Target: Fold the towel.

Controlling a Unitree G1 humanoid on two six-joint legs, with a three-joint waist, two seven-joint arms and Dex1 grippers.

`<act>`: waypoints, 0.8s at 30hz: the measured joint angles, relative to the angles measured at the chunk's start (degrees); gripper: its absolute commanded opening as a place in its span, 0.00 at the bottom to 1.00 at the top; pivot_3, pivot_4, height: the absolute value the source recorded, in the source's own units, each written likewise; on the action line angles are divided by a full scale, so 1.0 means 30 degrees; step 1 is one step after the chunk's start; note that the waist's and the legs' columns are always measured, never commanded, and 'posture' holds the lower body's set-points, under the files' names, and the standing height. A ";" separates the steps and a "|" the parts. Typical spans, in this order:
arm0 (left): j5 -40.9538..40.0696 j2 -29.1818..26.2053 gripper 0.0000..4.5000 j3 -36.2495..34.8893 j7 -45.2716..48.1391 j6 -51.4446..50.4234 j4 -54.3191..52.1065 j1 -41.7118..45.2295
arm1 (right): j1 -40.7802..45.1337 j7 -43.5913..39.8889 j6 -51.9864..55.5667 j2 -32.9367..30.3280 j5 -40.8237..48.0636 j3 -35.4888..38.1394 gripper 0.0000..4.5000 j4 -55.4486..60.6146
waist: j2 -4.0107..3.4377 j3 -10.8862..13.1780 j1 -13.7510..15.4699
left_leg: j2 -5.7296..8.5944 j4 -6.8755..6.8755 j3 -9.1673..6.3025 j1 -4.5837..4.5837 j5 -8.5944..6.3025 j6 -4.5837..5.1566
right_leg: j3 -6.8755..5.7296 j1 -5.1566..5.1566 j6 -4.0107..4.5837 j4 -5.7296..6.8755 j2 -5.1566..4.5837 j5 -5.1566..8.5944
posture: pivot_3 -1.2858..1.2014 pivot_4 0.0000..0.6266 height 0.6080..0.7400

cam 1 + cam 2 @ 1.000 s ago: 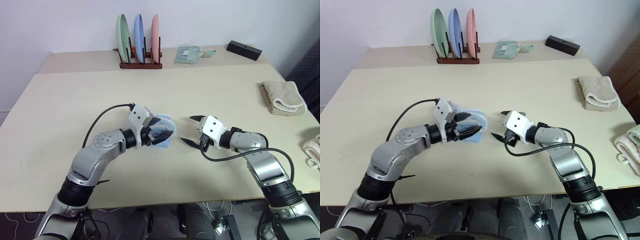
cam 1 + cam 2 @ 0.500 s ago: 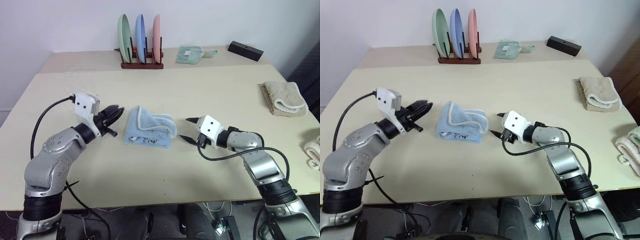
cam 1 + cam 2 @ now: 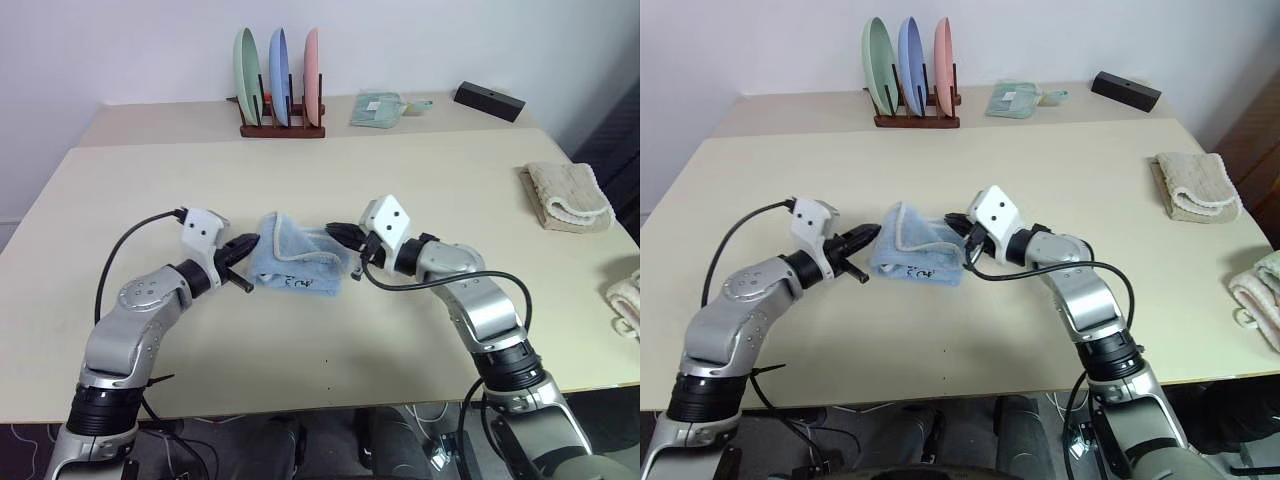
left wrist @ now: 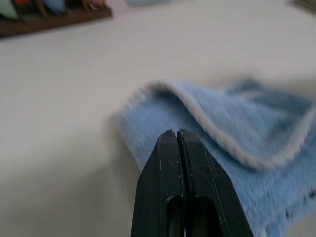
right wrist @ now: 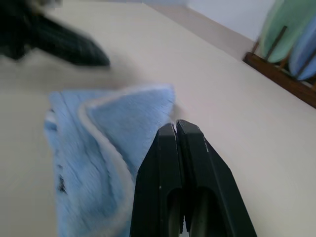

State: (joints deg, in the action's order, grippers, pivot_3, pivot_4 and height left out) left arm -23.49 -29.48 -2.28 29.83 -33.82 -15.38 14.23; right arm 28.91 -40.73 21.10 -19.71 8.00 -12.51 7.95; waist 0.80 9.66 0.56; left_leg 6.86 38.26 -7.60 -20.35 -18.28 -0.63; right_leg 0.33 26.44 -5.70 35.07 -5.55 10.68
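No brand or legible label is visible; the towel [image 3: 298, 262] carries a small dark printed mark too small to read. Surface: a beige table [image 3: 400, 180] against a pale wall. At the rear stand a wooden plate rack [image 3: 281, 128] with green, blue and pink plates, a pale green dustpan [image 3: 378, 108] and a black box [image 3: 489, 100]; a beige folded towel [image 3: 566, 196] lies at the right edge. The left gripper [image 3: 248, 246] has its fingers pressed together, tip at the towel's left edge. The towel, light blue terry with whitish hem, lies loosely folded at table centre. The right gripper [image 3: 343, 232] is likewise closed, empty, at the towel's right edge.
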 measured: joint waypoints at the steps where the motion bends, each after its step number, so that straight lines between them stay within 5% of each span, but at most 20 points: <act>1: 0.0124 0.0003 0.00 0.0260 0.0208 0.0183 0.0141 0.0007 | 0.0120 0.0011 0.0028 0.0200 -0.0007 -0.0177 0.01 -0.0005 | 0.0000 0.0000 -0.0005 | 0.0000 0.0000 0.0000 -0.0002 0.0000 0.0000 | -0.0001 0.0003 0.0000 0.0000 -0.0001 0.0000 | 0.52 0.24 0.90; 8: 0.1360 0.0946 0.00 0.1786 0.0553 0.0744 0.2242 0.1364 | 0.1173 0.1135 0.1428 0.2498 -0.0319 -0.1097 0.01 -0.2787 | -0.0004 -0.0010 -0.0027 | 0.0002 0.0000 0.0000 0.0006 0.0002 -0.0003 | -0.0002 -0.0001 0.0003 0.0011 -0.0001 -0.0002 | 0.52 0.24 0.90; 18: 0.3213 0.1184 0.00 0.2741 0.0434 0.2075 0.3073 0.0251 | -0.0067 0.1065 0.1216 0.2081 -0.1712 -0.2561 0.01 -0.4406 | -0.0066 -0.0135 -0.0097 | 0.0012 -0.0008 0.0000 0.0054 -0.0002 0.0004 | -0.0001 -0.0037 0.0000 0.0014 -0.0005 0.0000 | 0.52 0.24 0.90; 21: 0.3154 0.1317 0.00 0.2357 0.0365 0.2726 0.2841 -0.0266 | -0.0110 0.1034 0.1282 0.2006 -0.1497 -0.2212 0.19 -0.4064 | -0.0066 -0.0135 -0.0103 | 0.0010 -0.0008 -0.0001 0.0042 -0.0002 0.0003 | -0.0001 -0.0024 0.0001 0.0014 -0.0005 0.0000 | 0.52 0.24 0.90; 24: 0.2147 0.1955 0.00 0.0818 0.0160 0.2832 0.2485 -0.0830 | -0.0114 0.0905 0.2094 0.1800 -0.0575 -0.0922 0.52 -0.3102 | -0.0061 -0.0131 -0.0095 | 0.0008 -0.0004 -0.0006 0.0008 -0.0001 0.0002 | -0.0001 0.0004 0.0001 0.0015 -0.0005 -0.0001 | 0.52 0.24 0.90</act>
State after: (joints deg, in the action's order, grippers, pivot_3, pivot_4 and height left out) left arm -17.05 -23.62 0.17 30.31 -25.32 -7.93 11.74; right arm 28.57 -38.01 27.38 -14.31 6.28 -15.27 -1.36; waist 0.61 9.27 0.27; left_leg 6.89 38.25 -7.62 -20.32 -18.28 -0.62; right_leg 0.33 26.45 -5.70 35.11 -5.57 10.68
